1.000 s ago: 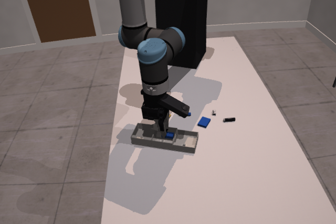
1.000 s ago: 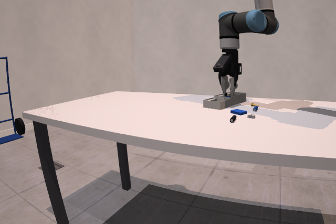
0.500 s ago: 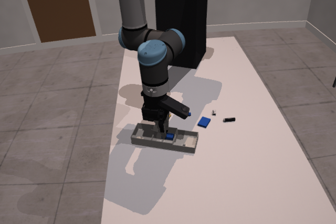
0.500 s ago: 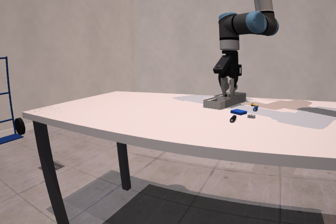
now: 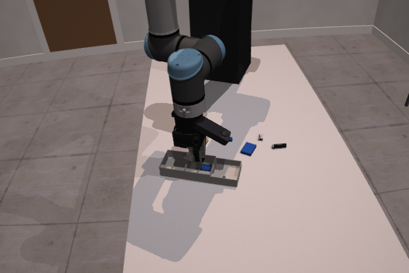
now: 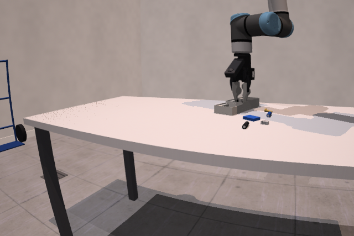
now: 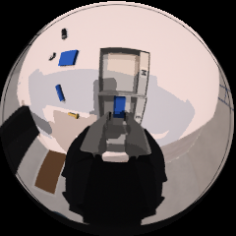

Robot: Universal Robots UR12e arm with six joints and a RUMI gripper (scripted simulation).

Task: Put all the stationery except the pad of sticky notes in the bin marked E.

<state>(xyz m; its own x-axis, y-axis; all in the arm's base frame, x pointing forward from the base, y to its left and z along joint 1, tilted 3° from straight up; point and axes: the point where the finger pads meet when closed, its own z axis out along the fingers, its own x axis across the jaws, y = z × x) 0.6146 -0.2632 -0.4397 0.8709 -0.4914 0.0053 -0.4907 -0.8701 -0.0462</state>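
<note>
- Hand: lowered into the middle compartment of the grey three-compartment bin tray. Fingers are only narrowly parted, slack around the small blue rectangular block, which lies in that compartment.
- Compartment letters are unreadable, so I cannot confirm this one is E.
- Risk: with so little slack, lifting may drag the block back out.
- Risk: a sideways move at this depth would catch a fingertip on a divider and shift or tip the tray.
- Risk: the flat blue square pad, likely the sticky notes, may be taken for stationery to bin.
- Count on the table:
  - tray: 1
  - blue block: 1
  - blue pad: 1
  - short black cylinder: 1
  - small grey clip: 1
  - small blue cylinder: 1
  - small yellow piece: 1
</note>
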